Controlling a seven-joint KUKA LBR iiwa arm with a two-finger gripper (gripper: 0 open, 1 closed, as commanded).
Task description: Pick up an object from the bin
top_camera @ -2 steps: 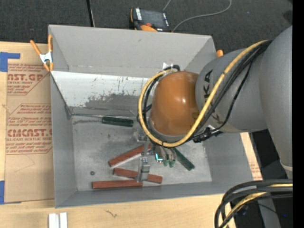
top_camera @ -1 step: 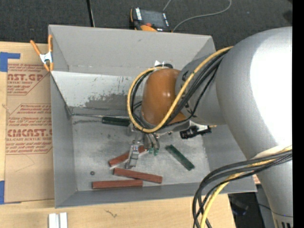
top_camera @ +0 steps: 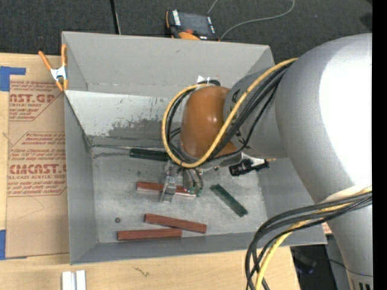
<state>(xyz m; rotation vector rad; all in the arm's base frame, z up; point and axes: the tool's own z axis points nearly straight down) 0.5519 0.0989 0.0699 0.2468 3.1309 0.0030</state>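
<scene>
A robotics lab: a cabled robot arm (top_camera: 326, 119) hangs over a grey metal bin (top_camera: 78, 180).

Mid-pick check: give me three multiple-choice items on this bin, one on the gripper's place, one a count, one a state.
1. The gripper is over: A the right end of the red-brown flat bar at mid-bin; B the back right corner; C the front left corner.
2. Red-brown flat bars in the grey metal bin: A one; B three; C five.
3. That bar: A lies flat on the floor; B stands on end; C hangs above the rim.
Answers: A, it sits at that bar's right end; B, that one plus the slanted front bar and the frontmost bar; A, its whole length rests on the floor.
</scene>
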